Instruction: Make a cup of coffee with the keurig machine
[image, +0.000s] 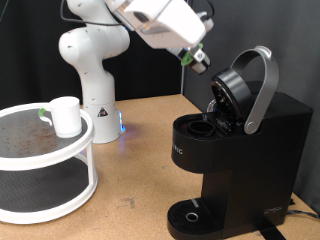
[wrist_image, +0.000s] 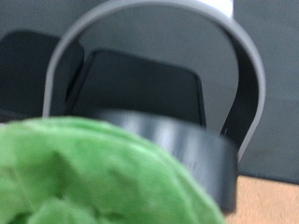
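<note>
Green-rimmed pod (wrist_image: 93, 173) in jaws above keurig machine (image: 235, 140); wooden tabletop (image: 140, 170).

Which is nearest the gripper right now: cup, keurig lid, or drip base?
The keurig machine's raised lid, just below the gripper. The cup sits far off on the round shelf.

Cup (image: 66, 115) on rack (image: 30, 150), left of keurig machine (image: 235, 160)

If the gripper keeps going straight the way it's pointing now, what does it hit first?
Most likely the keurig machine's raised lid. The gripper holds a green-topped pod just above it, and the wrist view shows the lid and its grey arched handle straight ahead. Exact depth is unclear.
</note>
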